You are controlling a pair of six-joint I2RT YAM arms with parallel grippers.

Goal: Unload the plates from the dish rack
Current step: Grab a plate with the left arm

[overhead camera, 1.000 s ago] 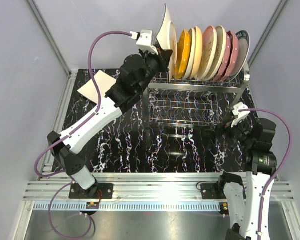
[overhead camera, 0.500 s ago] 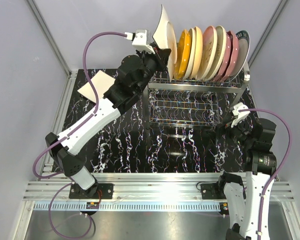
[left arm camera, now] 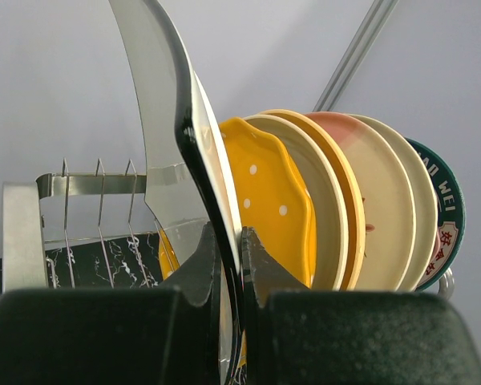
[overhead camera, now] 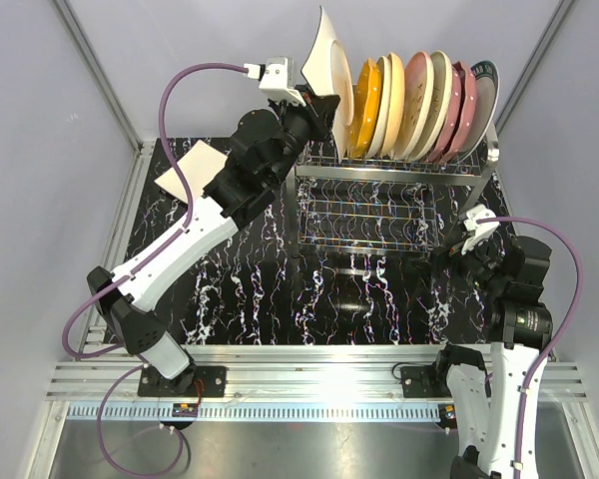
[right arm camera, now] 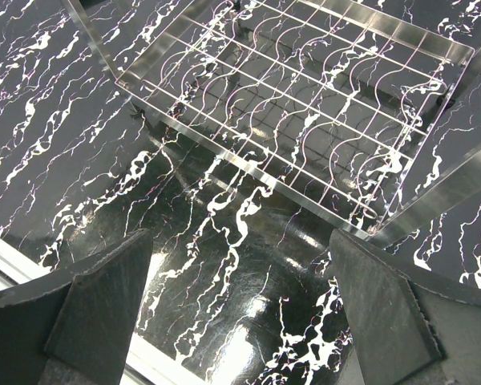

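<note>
My left gripper [overhead camera: 317, 103] is shut on the lower rim of a white plate [overhead camera: 326, 55] with a pointed corner. It holds the plate upright, raised above the left end of the dish rack [overhead camera: 399, 172]. In the left wrist view the jaws pinch that plate's thin edge [left arm camera: 180, 128] at the left gripper [left arm camera: 231, 250]. Right beside it stands a yellow dotted plate [left arm camera: 276, 200]. Several more plates [overhead camera: 429, 100] stand in a row on the rack's upper tier. My right gripper [right arm camera: 240, 297] is open over bare table, apart from the rack's lower tier [right arm camera: 305, 104].
Another white square plate [overhead camera: 190, 170] lies flat on the black marbled table [overhead camera: 260, 289] at the far left. Upright chrome tines [left arm camera: 96, 200] stand left of the held plate. Grey walls close in behind and beside the rack. My right arm [overhead camera: 509, 299] sits near the rack's front right corner.
My left gripper has carried the white plate slightly up and to the left, away from the yellow plate. The right arm has not moved.
</note>
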